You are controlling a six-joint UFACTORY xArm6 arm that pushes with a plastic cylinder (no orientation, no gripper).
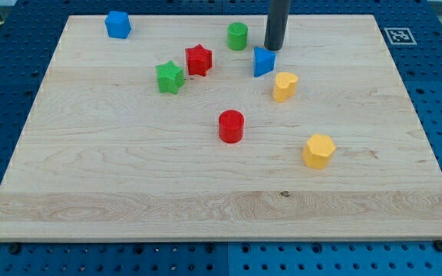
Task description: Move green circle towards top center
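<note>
The green circle (237, 36) stands near the view's top centre of the wooden board (129, 169). My tip (273, 47) is on the board just to the right of the green circle, a small gap between them. A blue block (263, 61) lies directly below my tip, nearly touching it. The rod rises out of the view's top edge.
A red star (199, 60) and a green star (170, 77) lie left of the centre. A blue block (117, 24) is at the top left. A yellow block (284, 87), a red circle (231, 126) and a yellow block (318, 151) lie lower down.
</note>
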